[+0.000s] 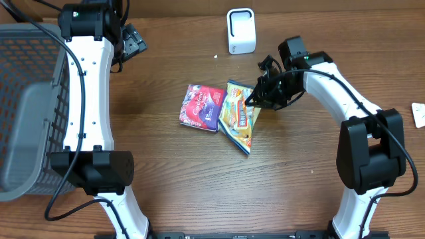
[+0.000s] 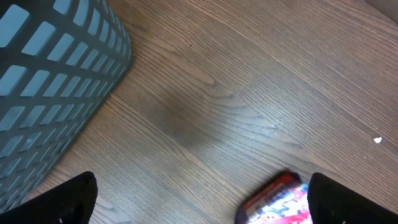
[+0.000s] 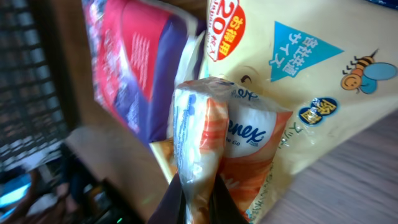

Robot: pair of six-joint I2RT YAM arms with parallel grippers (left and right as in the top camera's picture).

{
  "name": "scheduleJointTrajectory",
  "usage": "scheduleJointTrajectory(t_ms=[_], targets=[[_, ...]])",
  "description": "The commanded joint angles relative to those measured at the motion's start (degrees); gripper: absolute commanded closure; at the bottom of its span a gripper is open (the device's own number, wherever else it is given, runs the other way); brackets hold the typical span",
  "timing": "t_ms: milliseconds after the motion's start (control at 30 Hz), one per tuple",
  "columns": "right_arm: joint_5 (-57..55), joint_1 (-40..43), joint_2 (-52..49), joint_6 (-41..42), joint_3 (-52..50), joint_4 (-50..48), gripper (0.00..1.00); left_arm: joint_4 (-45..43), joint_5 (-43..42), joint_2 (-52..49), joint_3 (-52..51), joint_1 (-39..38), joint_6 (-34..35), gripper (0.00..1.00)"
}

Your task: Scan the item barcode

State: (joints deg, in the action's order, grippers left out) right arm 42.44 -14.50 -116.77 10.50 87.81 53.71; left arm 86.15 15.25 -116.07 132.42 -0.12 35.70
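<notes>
The item, a yellow and orange tissue pack (image 1: 239,118), lies mid-table beside a red and purple packet (image 1: 202,106). My right gripper (image 1: 255,99) is at the pack's upper right edge. In the right wrist view the right gripper (image 3: 198,198) is shut on a pinched fold of the tissue pack (image 3: 200,124), with dark fingertips (image 3: 169,205) on either side. No barcode shows in any view. The white scanner (image 1: 241,30) stands at the back. My left gripper (image 1: 133,43) hovers open at the back left, holding nothing; in its own view the left gripper (image 2: 199,205) is over bare wood, and the red packet (image 2: 278,202) is near its right finger.
A grey mesh basket (image 1: 30,106) fills the left side, and the basket (image 2: 50,81) also shows in the left wrist view. A small white scrap (image 1: 418,114) lies at the right edge of the table.
</notes>
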Motion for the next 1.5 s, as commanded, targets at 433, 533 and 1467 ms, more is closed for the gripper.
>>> scheduleJointTrajectory(t_ms=[433, 533, 1467], targets=[[19.37, -0.94, -0.55, -1.62, -4.46, -6.12, 0.96, 0.17, 0.15, -0.83, 0.44, 0.09, 0.72, 0.00], [18.45, -1.09, -1.97, -1.55, -6.75, -7.06, 0.96, 0.17, 0.15, -0.83, 0.42, 0.09, 0.72, 0.00], [-23.26, 6.21, -3.61, -4.55, 7.37, 16.24, 0.51, 0.17, 0.15, -0.83, 0.44, 0.09, 0.72, 0.00]])
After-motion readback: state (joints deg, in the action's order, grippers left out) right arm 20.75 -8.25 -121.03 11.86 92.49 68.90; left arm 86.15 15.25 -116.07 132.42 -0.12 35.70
